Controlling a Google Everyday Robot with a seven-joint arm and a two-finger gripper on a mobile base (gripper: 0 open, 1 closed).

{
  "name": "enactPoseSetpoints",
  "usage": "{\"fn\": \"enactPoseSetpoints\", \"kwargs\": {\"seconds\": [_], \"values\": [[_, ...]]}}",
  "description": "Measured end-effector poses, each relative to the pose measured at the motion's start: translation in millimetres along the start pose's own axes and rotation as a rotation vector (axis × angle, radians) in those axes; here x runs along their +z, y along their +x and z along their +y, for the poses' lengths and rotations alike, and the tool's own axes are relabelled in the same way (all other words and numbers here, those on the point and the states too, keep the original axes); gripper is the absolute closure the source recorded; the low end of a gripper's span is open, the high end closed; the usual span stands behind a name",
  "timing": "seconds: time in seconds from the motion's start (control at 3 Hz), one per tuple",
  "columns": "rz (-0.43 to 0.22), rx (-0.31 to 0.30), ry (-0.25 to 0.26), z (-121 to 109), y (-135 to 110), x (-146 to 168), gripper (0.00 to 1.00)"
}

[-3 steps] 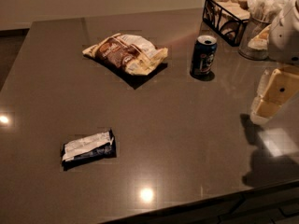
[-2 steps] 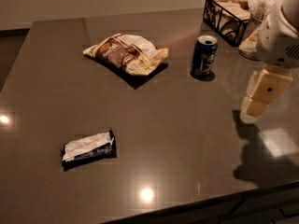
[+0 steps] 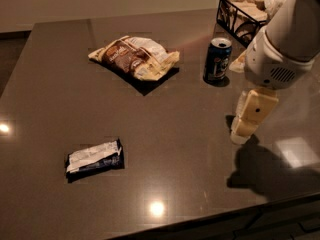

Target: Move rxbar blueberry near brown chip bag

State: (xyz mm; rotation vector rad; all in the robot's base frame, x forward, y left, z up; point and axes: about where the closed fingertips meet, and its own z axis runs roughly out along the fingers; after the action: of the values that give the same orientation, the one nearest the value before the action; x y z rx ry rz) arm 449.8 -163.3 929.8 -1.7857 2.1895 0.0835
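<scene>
The rxbar blueberry, a small dark navy wrapper with a white panel, lies flat at the front left of the dark table. The brown chip bag, wrinkly with a brown centre and cream edges, lies at the back centre, well apart from the bar. My gripper hangs from the white arm on the right side, well above the table, far to the right of the bar and holding nothing.
A blue soda can stands upright right of the chip bag. A black wire basket with packets sits at the back right corner. The table's front edge runs along the bottom of the view.
My arm and gripper have moved left and forward over the table, toward its middle. The bar, the bag and the can have not moved.
</scene>
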Motion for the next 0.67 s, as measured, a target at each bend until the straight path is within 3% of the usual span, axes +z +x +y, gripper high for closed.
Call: {"fn": "enactPoseSetpoints", "kwargs": {"seconds": [0.33, 0.67], "values": [[-0.051, -0.086, -0.008, 18, -22, 19, 0.0], [-0.045, -0.173, -0.039, 23, -41, 33, 0.0]]}}
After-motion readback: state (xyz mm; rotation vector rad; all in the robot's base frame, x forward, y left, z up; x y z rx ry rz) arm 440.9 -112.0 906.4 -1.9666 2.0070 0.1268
